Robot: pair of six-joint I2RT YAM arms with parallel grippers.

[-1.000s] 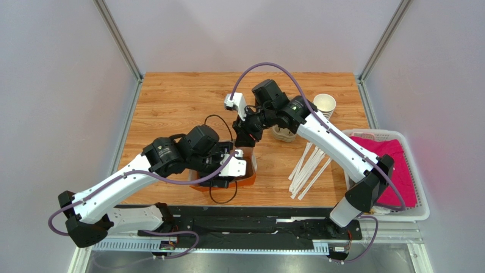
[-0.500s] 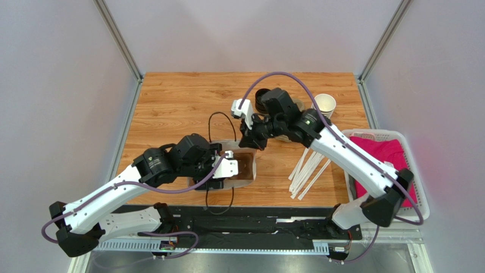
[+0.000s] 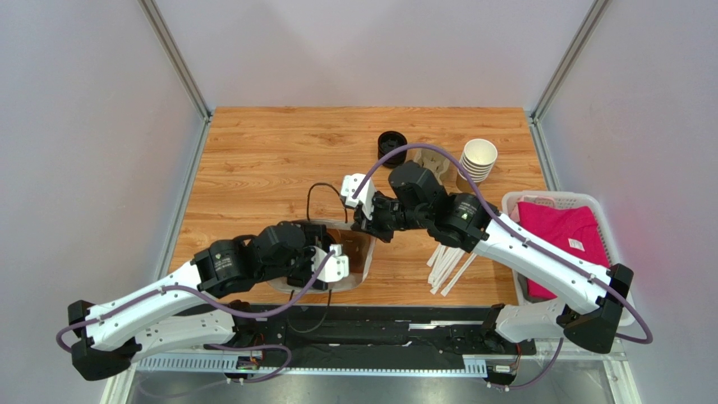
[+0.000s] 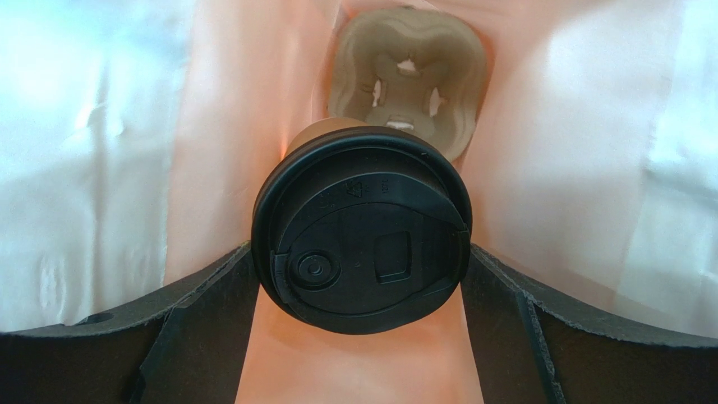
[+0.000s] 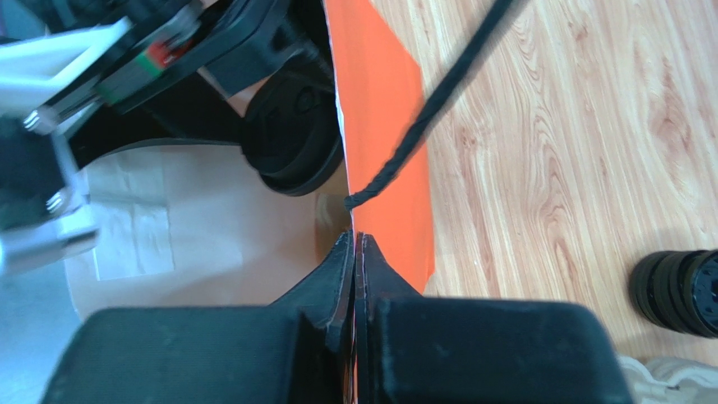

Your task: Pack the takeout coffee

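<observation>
My left gripper (image 4: 361,282) grips the lidded coffee cup (image 4: 362,227) upright inside the paper bag (image 5: 383,126) (my right gripper (image 5: 354,252), pinched shut on the bag's rim, holds it open), with the cup tray (image 4: 404,76) below and slightly ahead.

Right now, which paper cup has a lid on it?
The cup held in the left claw, inside the paper bag: it carries a black lid. The stacked cups at the far right are open.
</observation>
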